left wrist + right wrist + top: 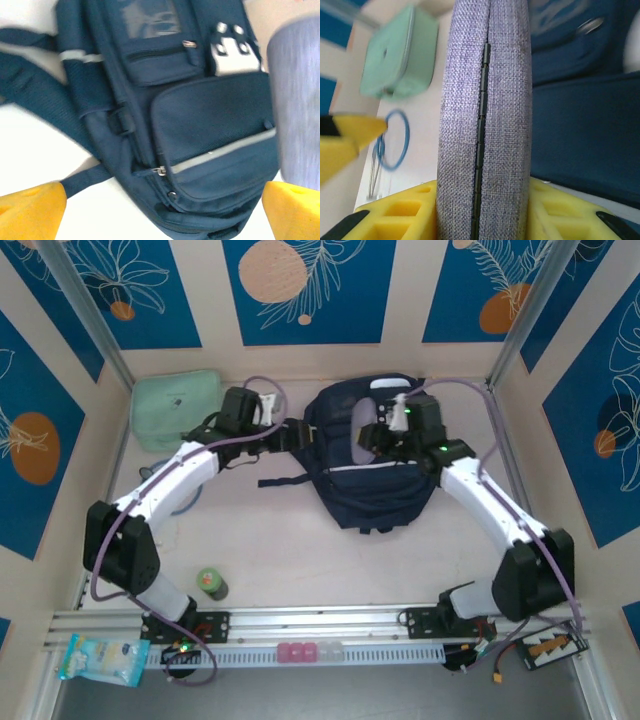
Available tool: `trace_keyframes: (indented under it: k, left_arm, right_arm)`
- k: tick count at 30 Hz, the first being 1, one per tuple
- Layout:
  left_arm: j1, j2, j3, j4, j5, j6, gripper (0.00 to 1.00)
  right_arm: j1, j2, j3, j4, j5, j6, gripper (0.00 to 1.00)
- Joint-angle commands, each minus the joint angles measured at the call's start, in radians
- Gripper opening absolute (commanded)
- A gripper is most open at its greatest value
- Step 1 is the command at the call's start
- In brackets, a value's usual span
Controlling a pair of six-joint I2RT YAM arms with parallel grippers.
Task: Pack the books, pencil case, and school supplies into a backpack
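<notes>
The navy backpack (365, 475) lies flat in the middle of the table, front pockets up (200, 125). My right gripper (378, 437) hovers over its upper part, shut on the greyish-purple pencil case (362, 440). The case stands on edge between the yellow fingers (484, 125), zipper seam facing the camera; it also shows blurred at the right of the left wrist view (297, 100). My left gripper (292, 435) is at the backpack's left side near the straps, its yellow fingertips (30, 210) wide apart over the bag, open and holding nothing. Books are out of view.
A mint-green bag (178, 408) sits at the back left (400, 55). A small green bottle (211, 583) stands near the front left. A blue stethoscope (395, 140) lies left of the backpack. A light-blue packet (100, 658) rests on the front rail.
</notes>
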Motion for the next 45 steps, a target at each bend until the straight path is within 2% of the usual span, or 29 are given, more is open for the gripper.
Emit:
trace_keyframes:
  k: [1,2,7,11,15,18,24,28,32,37,45]
  left_arm:
    - [-0.115,0.05,0.097,-0.117,-0.113,0.336,1.0]
    - [-0.14,0.074,0.123,-0.128,-0.123,0.388,1.0]
    - [-0.266,0.199,0.232,-0.184,-0.124,0.676,0.85]
    - [-0.322,0.289,0.305,-0.224,-0.126,0.813,0.83]
    - [-0.355,0.397,0.389,-0.271,-0.164,0.908,0.75]
    - [-0.36,0.463,0.443,-0.299,-0.179,0.937,0.71]
    - [-0.365,0.537,0.513,-0.337,-0.18,0.984,0.7]
    - [-0.369,0.563,0.535,-0.337,-0.23,0.999,0.68]
    - [-0.367,0.564,0.56,-0.355,-0.214,0.995,0.53]
    - [-0.35,0.539,0.583,-0.385,-0.039,0.975,0.31]
    - [-0.308,0.523,0.584,-0.366,0.034,0.91,0.09]
  right_arm:
    - [-0.084,-0.094,-0.046,-0.064,0.087,0.052,0.38]
    - [-0.112,-0.115,-0.056,-0.075,0.093,0.063,0.38]
    - [-0.241,-0.184,-0.095,-0.127,0.083,0.106,0.38]
    - [-0.29,-0.206,-0.103,-0.157,0.063,0.121,0.37]
    - [-0.315,-0.232,-0.118,-0.161,0.05,0.132,0.37]
    - [-0.326,-0.242,-0.124,-0.165,0.042,0.138,0.37]
    - [-0.335,-0.25,-0.127,-0.17,0.036,0.145,0.37]
    - [-0.338,-0.251,-0.127,-0.17,0.034,0.15,0.37]
    - [-0.34,-0.25,-0.133,-0.167,0.027,0.153,0.37]
    - [-0.345,-0.257,-0.148,-0.16,0.024,0.156,0.37]
    - [-0.369,-0.28,-0.169,-0.16,0.025,0.166,0.37]
